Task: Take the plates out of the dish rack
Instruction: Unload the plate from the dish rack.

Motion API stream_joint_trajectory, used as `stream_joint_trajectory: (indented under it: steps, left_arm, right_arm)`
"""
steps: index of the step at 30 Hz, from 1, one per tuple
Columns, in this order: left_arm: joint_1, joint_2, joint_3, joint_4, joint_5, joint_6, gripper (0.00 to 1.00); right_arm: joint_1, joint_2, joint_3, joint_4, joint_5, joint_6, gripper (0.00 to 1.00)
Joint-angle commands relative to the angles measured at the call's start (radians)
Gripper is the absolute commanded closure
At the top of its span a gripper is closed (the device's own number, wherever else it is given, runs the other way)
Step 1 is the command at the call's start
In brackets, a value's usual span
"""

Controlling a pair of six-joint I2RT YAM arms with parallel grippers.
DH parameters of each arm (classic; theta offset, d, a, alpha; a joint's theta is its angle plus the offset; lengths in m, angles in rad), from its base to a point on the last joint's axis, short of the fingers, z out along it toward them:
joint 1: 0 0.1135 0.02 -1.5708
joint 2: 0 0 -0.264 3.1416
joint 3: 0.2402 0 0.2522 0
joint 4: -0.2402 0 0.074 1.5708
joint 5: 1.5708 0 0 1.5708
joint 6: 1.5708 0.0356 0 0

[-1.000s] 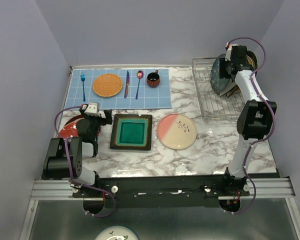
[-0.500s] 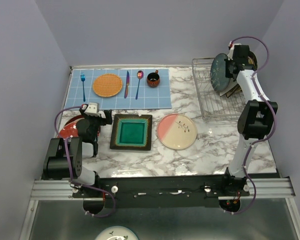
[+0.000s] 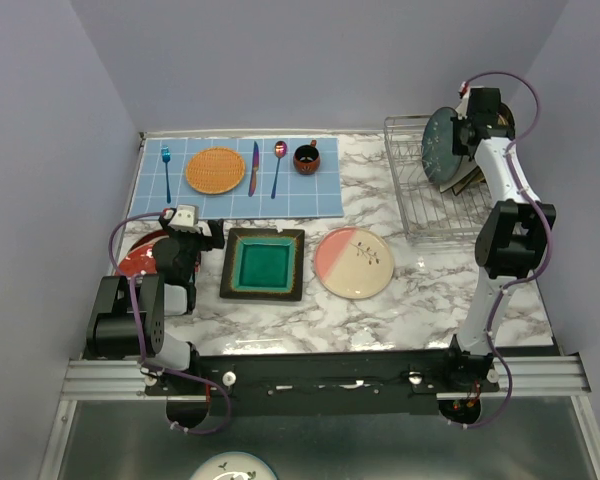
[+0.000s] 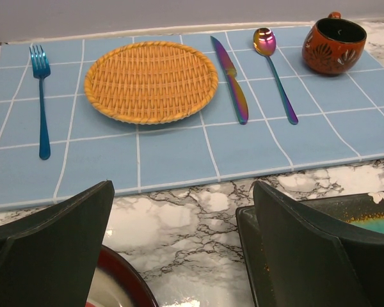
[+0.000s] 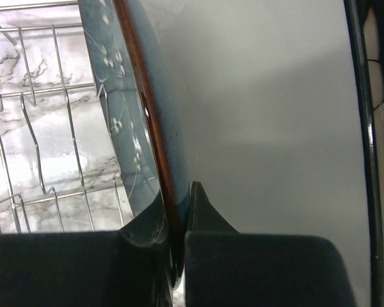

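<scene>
right pincer closed, wrist shows plate pinched

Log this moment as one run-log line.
right tool: shut on flowered plate rim | flowered plate: on edge at dish rack | left tool: open, empty

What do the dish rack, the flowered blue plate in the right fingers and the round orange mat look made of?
Dish rack: thin bright metal wire, shiny, likely steel.
Flowered blue plate: likely glazed ceramic; glossy face with a brown rim and painted white sprigs.
Round mat: woven plant fibre or a look-alike, matte; the basket weave and braided edge show.
</scene>
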Motion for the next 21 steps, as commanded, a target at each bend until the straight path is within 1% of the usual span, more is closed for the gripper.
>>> stream_joint_trajectory:
  steps: [1, 8, 16, 21]
  left_arm:
    - [-0.006, 0.000, 0.003, 0.019, -0.028, 0.014, 0.01]
    - [-0.008, 0.000, 0.003, 0.017, -0.028, 0.014, 0.01]
    - [-0.006, 0.001, 0.003, 0.017, -0.028, 0.014, 0.01]
    - [-0.008, 0.001, 0.003, 0.019, -0.029, 0.014, 0.01]
  right_arm:
    - [0.008, -0.074, 0.126, -0.093, -0.130, 0.012, 0.99]
    - [0.008, -0.114, 0.206, -0.170, -0.190, 0.017, 0.99]
    - [0.008, -0.167, 0.220, -0.187, -0.208, 0.012, 0.99]
    - [0.007, -0.192, 0.295, -0.237, -0.241, 0.014, 0.99]
